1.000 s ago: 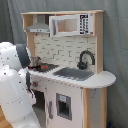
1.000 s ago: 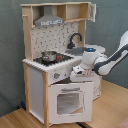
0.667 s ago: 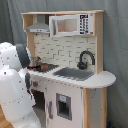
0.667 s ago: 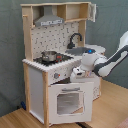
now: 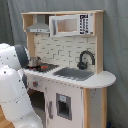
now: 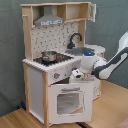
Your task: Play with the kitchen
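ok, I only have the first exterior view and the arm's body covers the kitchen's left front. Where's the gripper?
Observer: In the second exterior view, the gripper is at the front of the kitchen, just above the oven door.
Operator: Near the pot?
Observer: No. The pot sits on the stovetop, higher up and toward the second exterior view's left of the gripper.
Operator: Anything in front of the oven door?
Observer: No, its windowed front shows unobstructed below the gripper.

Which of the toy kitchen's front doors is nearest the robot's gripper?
The white oven door with the window, under the stovetop with the small metal pot. The gripper is just above its top edge; other doors are farther.
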You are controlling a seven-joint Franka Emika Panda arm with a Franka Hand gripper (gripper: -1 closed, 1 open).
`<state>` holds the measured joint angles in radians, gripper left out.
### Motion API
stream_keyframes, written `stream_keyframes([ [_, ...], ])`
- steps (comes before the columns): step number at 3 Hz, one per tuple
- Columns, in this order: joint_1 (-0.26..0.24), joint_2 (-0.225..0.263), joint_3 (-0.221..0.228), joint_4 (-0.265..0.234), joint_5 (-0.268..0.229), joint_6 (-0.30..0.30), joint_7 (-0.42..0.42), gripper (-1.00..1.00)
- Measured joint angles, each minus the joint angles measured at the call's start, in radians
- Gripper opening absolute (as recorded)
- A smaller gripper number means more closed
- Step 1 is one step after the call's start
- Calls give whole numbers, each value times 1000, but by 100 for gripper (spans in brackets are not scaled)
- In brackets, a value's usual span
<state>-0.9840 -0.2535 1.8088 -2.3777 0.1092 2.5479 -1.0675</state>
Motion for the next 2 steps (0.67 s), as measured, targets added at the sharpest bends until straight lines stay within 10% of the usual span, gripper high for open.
stream_keyframes([
  [2, -26, -53, 99, 43, 3, 10, 157, -100],
])
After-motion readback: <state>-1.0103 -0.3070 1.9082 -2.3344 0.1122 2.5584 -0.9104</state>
